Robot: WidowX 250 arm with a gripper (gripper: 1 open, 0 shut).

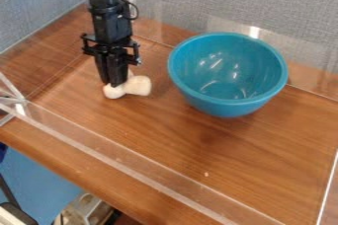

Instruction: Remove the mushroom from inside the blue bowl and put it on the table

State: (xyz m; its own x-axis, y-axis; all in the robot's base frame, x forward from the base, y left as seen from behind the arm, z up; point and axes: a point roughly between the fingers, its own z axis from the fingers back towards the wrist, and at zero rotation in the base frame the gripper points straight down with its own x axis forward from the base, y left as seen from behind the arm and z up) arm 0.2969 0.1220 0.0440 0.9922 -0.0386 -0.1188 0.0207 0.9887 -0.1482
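The mushroom [129,89] lies on its side on the brown table [199,140], left of the blue bowl [227,73] and clear of its rim. Only its cream-white body shows. My gripper [115,79] points straight down over the mushroom's left end, with its dark fingers [113,69] close together and their tips at or on it. Whether they still pinch it is not visible from this angle. The teal-blue bowl stands upright with nothing inside.
Low clear acrylic walls [119,155] run along the table's front and left edges, and another pane [244,27] stands behind the bowl. A grey wall backs the scene. Bare wood lies in front of the bowl and the mushroom.
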